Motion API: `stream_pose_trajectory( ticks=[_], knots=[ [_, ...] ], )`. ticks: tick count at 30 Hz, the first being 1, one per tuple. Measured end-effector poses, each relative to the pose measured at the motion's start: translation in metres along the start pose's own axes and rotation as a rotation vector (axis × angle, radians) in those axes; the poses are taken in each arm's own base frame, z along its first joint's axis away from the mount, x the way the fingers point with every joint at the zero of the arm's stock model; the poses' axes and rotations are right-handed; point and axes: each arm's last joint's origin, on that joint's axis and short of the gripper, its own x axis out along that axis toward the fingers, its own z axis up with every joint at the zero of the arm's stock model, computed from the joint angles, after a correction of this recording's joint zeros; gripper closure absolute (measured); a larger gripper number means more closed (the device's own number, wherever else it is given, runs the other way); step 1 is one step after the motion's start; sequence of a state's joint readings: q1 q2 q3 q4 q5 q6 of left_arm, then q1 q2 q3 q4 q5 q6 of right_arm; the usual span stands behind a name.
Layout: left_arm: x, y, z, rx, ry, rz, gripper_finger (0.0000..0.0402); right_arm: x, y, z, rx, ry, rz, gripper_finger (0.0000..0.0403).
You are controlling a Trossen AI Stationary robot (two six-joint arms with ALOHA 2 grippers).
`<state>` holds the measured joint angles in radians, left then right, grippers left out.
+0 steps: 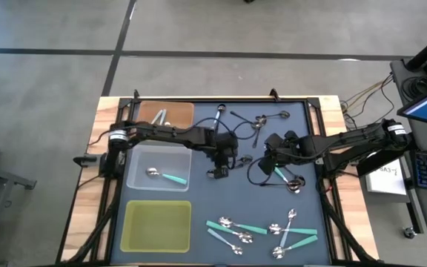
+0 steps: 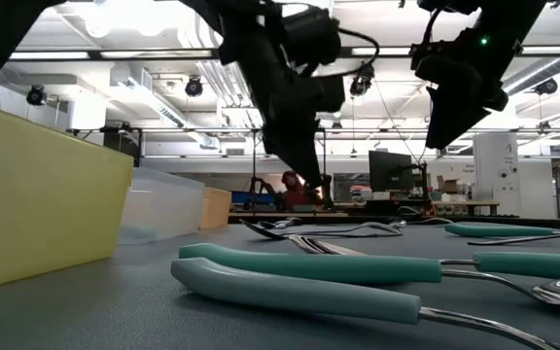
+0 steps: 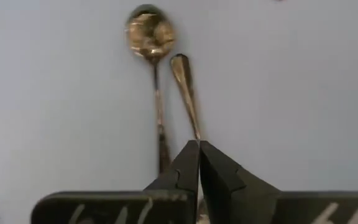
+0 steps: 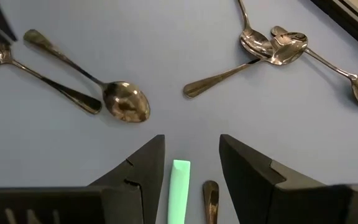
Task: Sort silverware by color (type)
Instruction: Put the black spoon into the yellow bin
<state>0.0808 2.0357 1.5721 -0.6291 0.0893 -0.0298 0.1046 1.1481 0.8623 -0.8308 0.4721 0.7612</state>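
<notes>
Spoons scattered on dark counter (image 1: 199, 185): dark ones at far edge (image 1: 262, 119), teal-handled + shiny ones near front (image 1: 236, 225). One teal-handled spoon (image 1: 166, 176) lies in clear tray (image 1: 139, 159); orange tray (image 1: 180, 111) holds pale utensils, kind hard to tell from above.

Left tool (image 3: 199, 144) pressed together; a slim dark handle (image 3: 185, 90) runs into its tips, lower end hidden, so unclear if pinched. Beside it a second dark spoon (image 3: 150, 34), round glossy bowl.

Right tool (image 4: 192, 152) partly open over a teal handle (image 4: 179, 180), cut off at frame edge; a dark handle tip (image 4: 211, 196) next to it. Yellow-green tray (image 1: 158, 226) translucent, square.
</notes>
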Motion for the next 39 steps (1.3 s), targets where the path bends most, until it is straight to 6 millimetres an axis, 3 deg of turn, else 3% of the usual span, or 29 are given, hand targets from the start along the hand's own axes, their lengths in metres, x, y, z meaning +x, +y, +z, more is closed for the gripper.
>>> stream_pose_trajectory(
  ticks=[5, 9, 25, 39],
  knots=[
    [-0.024, -0.01, 0.004, 0.016, -0.044, -0.015, 0.04, 0.0, 0.0, 0.0, 0.0, -0.001, 0.0, 0.0257],
    [-0.025, -0.012, 0.005, 0.04, -0.057, -0.016, 0.04, 0.0, 0.0, 0.0, 0.001, -0.003, 0.001, 0.0257],
    [0.022, -0.005, -0.005, 0.028, 0.043, -0.012, 0.0401, 0.0, 0.0, 0.0, 0.057, 0.002, 0.0, 0.0257],
    [0.034, -0.001, -0.01, -0.037, 0.084, -0.056, 0.0401, 0.0, 0.0, 0.0, 0.048, 0.001, 0.001, 0.0257]
  ],
)
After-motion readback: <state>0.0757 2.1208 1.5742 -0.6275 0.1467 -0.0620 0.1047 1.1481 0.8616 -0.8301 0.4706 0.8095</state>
